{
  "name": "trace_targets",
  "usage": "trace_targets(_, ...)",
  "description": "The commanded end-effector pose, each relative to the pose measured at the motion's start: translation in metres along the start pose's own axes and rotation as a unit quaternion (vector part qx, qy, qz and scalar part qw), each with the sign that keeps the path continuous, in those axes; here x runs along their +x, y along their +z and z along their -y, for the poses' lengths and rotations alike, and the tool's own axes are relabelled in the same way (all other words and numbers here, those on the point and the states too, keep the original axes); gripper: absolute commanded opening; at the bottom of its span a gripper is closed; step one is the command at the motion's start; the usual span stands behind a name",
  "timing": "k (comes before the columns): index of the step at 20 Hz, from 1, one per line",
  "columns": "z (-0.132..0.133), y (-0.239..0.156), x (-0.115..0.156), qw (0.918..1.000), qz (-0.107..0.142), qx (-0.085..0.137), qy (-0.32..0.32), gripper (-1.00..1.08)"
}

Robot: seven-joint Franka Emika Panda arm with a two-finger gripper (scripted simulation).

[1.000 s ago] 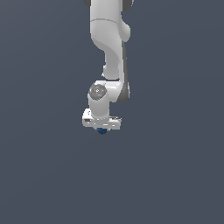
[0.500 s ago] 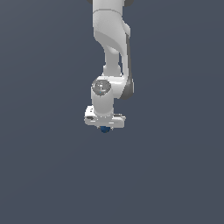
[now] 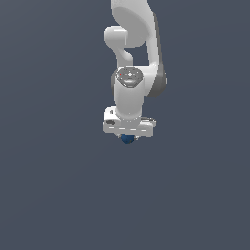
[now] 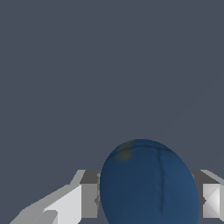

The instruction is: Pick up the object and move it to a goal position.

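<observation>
The object, a small dark blue ball (image 3: pixel 128 138), peeks out just under the white hand of the arm in the exterior view. My gripper (image 3: pixel 128 137) is shut on it, pointing straight down. In the wrist view the ball (image 4: pixel 148 183) fills the space between the two grey-white fingers (image 4: pixel 83 200), which press on it from either side. The ball is held off the flat grey surface. No goal marker shows in either view.
The white arm (image 3: pixel 134 53) rises from the hand toward the upper edge of the exterior view. Around it there is only the plain dark grey ground (image 3: pixel 53 195).
The arm has carried the ball toward the exterior view's right and a little upward over the last second. The grip on the ball is unchanged.
</observation>
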State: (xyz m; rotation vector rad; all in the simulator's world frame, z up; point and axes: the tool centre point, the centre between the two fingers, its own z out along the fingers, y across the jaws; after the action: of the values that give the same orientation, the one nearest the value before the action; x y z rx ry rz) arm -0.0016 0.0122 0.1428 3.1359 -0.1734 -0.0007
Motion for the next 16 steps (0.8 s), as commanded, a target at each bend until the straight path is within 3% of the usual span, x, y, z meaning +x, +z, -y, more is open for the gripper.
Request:
trace_targets(1, 0.016, -0.026, 0.004, 1.0, 0.0, 0.0, 0.0, -1.0)
trace_targets(9, 0.061, -0.098, 0.019, 1.0, 0.0, 0.0, 0.0, -1.0)
trace_targets(16, 0.083, -0.132, 0.028, 1.0, 0.0, 0.0, 0.0, -1.0)
